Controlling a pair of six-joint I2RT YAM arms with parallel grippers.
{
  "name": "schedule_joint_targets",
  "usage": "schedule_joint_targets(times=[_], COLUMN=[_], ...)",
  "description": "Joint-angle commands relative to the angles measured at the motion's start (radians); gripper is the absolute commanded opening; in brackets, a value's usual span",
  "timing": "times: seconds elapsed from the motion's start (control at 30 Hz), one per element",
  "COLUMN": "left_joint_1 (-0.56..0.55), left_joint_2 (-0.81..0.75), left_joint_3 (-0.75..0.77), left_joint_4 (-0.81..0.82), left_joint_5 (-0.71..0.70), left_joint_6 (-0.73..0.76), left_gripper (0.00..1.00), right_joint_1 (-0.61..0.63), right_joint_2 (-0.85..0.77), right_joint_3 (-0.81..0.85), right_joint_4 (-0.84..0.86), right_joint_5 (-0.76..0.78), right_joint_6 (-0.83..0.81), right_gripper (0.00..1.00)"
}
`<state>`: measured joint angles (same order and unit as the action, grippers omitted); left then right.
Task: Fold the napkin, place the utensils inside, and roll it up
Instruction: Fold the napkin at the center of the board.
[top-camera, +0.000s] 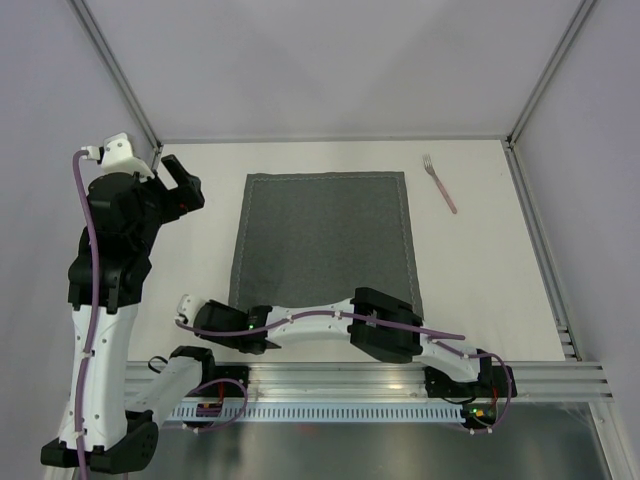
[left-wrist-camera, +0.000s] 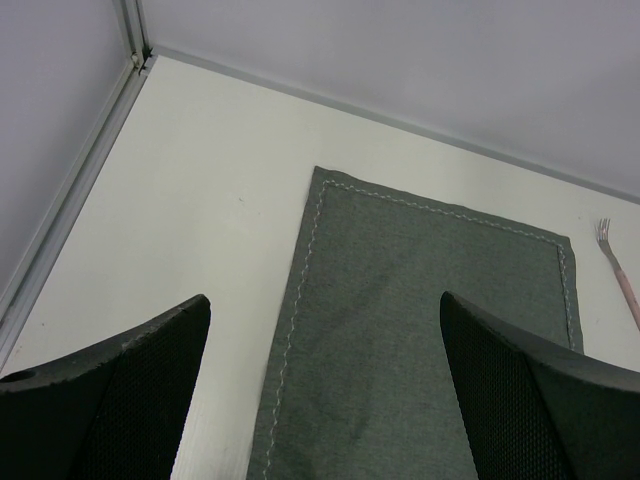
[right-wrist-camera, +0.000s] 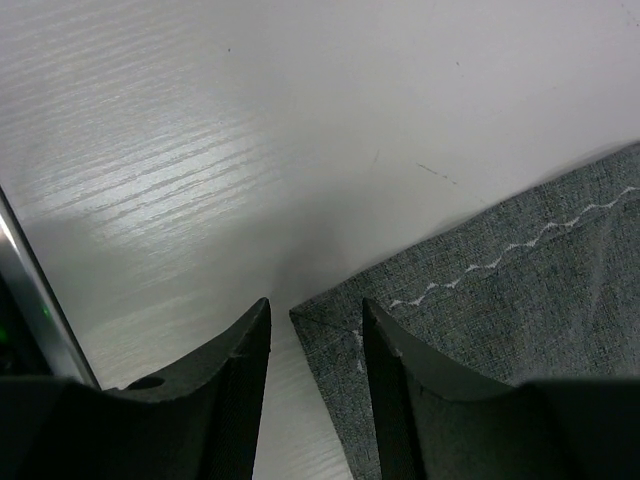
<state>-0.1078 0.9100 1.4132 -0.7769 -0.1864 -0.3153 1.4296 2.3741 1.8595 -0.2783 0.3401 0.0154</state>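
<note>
Tabletop holds the napkin, corner lying inside the right gripper.

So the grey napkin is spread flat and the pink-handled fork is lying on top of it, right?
Not quite. The napkin is spread flat, but the fork lies on the table to its right, not touching it, as the top view shows.

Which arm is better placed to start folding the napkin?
Probably the right. The right hand is down at the napkin, with the cloth's near left corner between its fingers. The left hand is raised, open, off to the side.
</note>
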Motion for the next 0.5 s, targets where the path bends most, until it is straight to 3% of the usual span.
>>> schedule_joint_targets(times=[0.0,0.47], left_joint_1=[0.003,0.003], left_joint_2=[0.001,-0.011], left_joint_3=[0.012,-0.007], left_joint_4=[-0.016,-0.016], left_joint_5=[-0.007,-0.021], left_joint_6=[0.015,0.027], left_gripper=[1.0,1.0], right_joint_1=[0.008,0.014], right_joint_2=[0.017,0.05], right_joint_3=[0.041,0.055], right_joint_4=[-0.045,-0.05], right_joint_5=[0.063,0.026], right_joint_6=[0.012,0.026], right_gripper=[0.49,0.48])
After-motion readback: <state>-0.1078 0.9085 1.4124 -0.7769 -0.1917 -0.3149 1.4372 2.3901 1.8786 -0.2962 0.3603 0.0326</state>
